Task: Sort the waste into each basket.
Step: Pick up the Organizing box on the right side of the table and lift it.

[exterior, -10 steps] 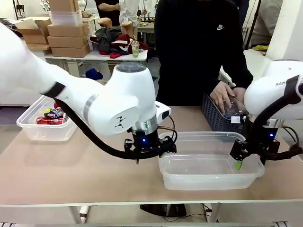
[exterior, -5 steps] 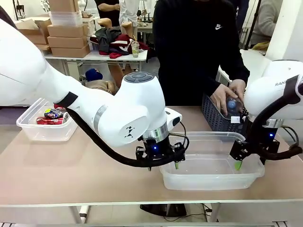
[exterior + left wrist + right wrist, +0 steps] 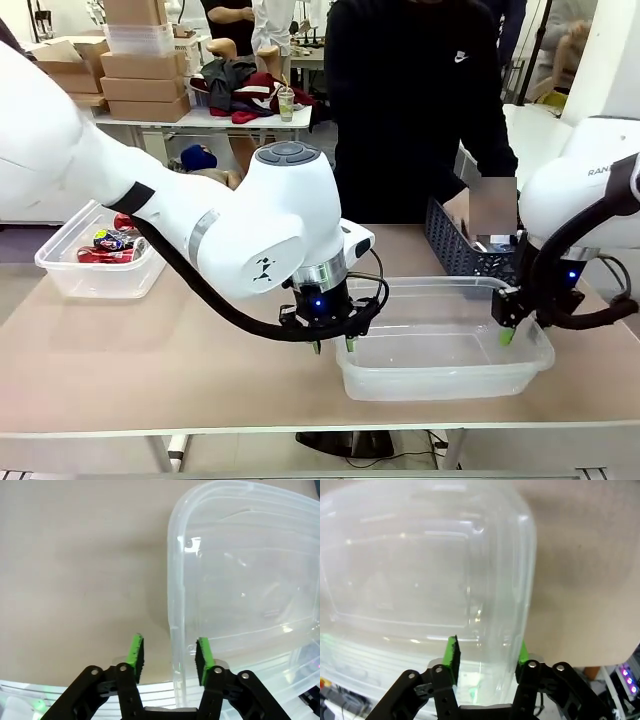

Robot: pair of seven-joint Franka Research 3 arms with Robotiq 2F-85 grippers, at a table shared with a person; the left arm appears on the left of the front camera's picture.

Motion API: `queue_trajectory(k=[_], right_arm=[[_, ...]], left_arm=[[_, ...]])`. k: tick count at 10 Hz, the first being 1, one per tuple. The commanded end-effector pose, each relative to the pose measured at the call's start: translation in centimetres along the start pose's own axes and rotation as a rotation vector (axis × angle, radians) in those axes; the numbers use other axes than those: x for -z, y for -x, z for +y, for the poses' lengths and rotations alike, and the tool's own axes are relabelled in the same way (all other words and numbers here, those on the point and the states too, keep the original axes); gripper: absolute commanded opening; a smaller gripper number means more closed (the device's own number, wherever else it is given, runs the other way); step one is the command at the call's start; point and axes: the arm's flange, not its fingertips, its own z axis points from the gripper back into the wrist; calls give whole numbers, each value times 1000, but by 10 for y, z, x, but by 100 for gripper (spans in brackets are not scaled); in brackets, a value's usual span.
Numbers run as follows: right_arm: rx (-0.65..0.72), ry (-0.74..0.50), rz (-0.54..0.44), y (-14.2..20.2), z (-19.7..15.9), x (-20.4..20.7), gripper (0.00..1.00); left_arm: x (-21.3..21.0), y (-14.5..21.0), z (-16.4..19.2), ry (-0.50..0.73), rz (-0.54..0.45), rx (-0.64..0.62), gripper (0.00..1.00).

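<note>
A clear tub (image 3: pixel 440 385) sits on the table (image 3: pixel 150 350), close to the near edge. It has nothing in it.

The left gripper (image 3: pixel 334 346) is at the tub's left wall. In the left wrist view, the left gripper (image 3: pixel 169 652) is partly open, with one green pad on each side of the rim of the clear tub (image 3: pixel 172 605). There is a gap on both sides, so it is not squeezing.

The right gripper (image 3: pixel 510 335) is at the tub's right wall. In its own view, the right gripper (image 3: pixel 487 652) is also partly open across the wall of the clear tub (image 3: pixel 420 570). Its outer pad is just beside the wall.

The other clear tub (image 3: pixel 95 285) is well apart at the far left, with cans (image 3: pixel 105 245) inside. The table between the two tubs is bare.

A dark basket (image 3: pixel 455 250) stands just behind the near tub. The big left arm (image 3: pixel 260 230) hides the table behind it. What lies in the dark basket is hard to make out.
</note>
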Motion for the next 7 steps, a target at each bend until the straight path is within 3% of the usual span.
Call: queue_trajectory(k=[1,7], right_arm=[[88,28,-112,13,-1,10,0],[53,35,-116,20,2,3,0]], left_arm=[[3,6,-2,-38,-29,-22,0],[-13,6,3,-96,-49,-87,0]])
